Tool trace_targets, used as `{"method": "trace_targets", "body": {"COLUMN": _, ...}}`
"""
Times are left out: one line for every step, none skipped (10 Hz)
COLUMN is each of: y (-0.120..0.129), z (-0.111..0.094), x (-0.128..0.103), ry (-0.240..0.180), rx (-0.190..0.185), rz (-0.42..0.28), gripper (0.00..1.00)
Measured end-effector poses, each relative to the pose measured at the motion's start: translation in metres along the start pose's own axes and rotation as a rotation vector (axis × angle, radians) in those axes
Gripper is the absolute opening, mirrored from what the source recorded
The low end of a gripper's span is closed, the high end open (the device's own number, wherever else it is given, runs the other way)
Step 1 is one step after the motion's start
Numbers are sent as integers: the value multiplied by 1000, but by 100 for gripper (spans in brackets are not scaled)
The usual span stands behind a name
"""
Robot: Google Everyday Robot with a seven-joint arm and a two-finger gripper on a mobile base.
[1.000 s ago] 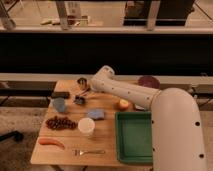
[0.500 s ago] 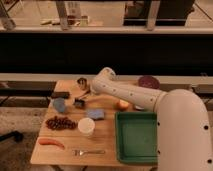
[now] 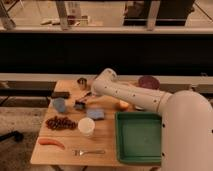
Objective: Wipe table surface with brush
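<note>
My gripper [image 3: 90, 95] is just in front of the metal cup [image 3: 81, 82], closed on the thin handle of the brush [image 3: 80, 105]. The brush head seems to touch the worktop [image 3: 104, 138]. I judge the wiping has only begun, and most of the surface is left.

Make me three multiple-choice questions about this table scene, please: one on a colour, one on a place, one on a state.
1. The tray is: A) red B) yellow C) green.
2. The white cup stands: A) in the tray B) beside the grapes C) on the fork.
3. The gripper is: A) shut on the brush B) open above the tray C) shut on the carrot.
Answers: 1 C, its rim and floor are green. 2 B, cup and grapes sit side by side on the table surface. 3 A, the gripper, low over the table's far half, holds the brush handle.
</note>
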Motion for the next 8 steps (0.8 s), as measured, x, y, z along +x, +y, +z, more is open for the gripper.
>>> {"method": "trace_targets", "body": {"y": -1, "z": -1, "x": 5, "ry": 8, "rx": 3, "rz": 8, "gripper": 5}}
{"method": "trace_targets", "body": {"y": -2, "z": -3, "x": 16, "ry": 24, "rx": 10, "rz": 25, "gripper": 5}}
{"method": "trace_targets", "body": {"y": -4, "z": -6, "x": 27, "ry": 39, "rx": 19, "rz": 40, "gripper": 5}}
{"method": "trace_targets", "body": {"y": -5, "z": -9, "x": 36, "ry": 52, "rx": 27, "rz": 56, "gripper": 5}}
{"method": "trace_targets", "body": {"y": -7, "z": -12, "x": 50, "ry": 71, "rx": 38, "rz": 79, "gripper": 5}}
{"method": "trace_targets", "body": {"y": -7, "z": -14, "x": 58, "ry": 81, "rx": 44, "rz": 93, "gripper": 5}}
{"method": "trace_targets", "body": {"y": -7, "z": -16, "x": 66, "ry": 92, "rx": 50, "rz": 108, "gripper": 5}}
{"method": "trace_targets", "body": {"y": -6, "z": -19, "x": 77, "ry": 106, "rx": 59, "rz": 128, "gripper": 5}}
